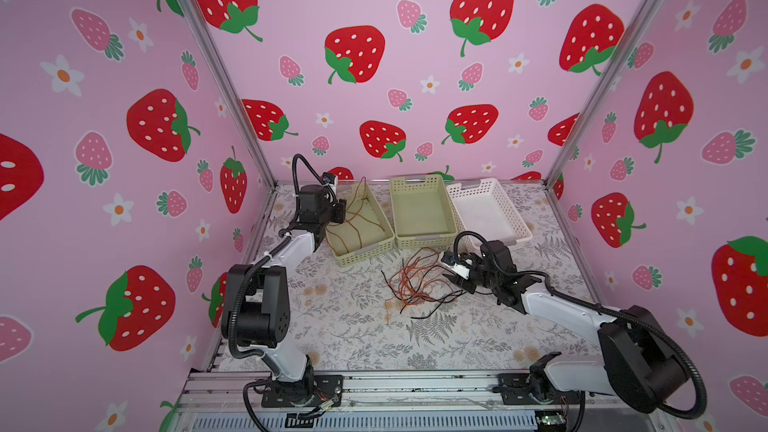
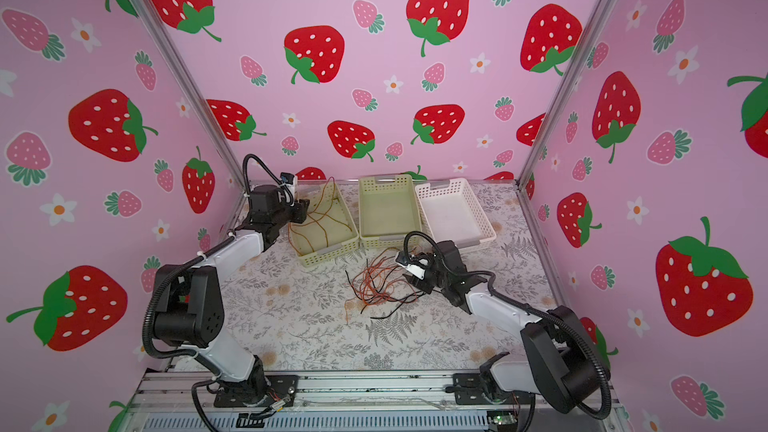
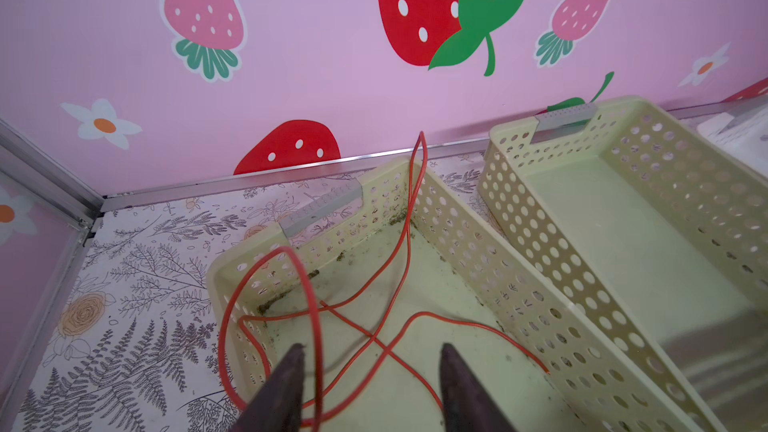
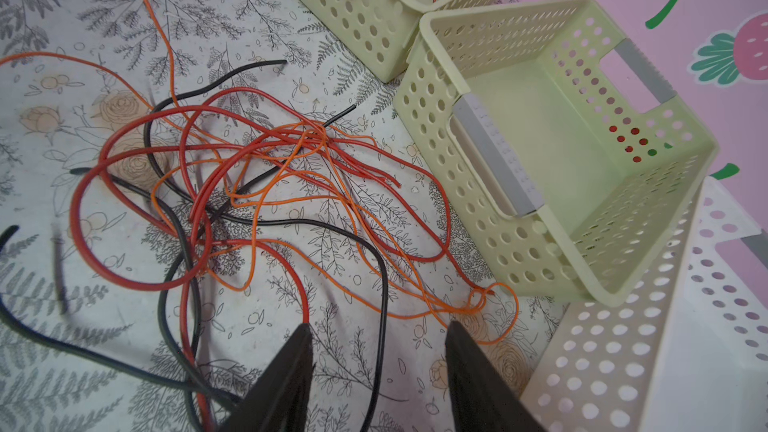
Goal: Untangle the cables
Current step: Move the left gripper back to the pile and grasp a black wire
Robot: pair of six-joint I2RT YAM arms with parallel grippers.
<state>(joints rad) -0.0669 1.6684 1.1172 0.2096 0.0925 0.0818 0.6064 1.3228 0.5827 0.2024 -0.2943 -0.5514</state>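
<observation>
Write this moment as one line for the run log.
left fingers open over leftmost basket | red cables lying inside it | right fingers open beside cable tangle on table | tangle not yet separated

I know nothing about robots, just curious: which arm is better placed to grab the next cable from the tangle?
The right, probably: the right gripper sits open at the tangle; the left gripper hangs open over a basket, away from it.
</observation>
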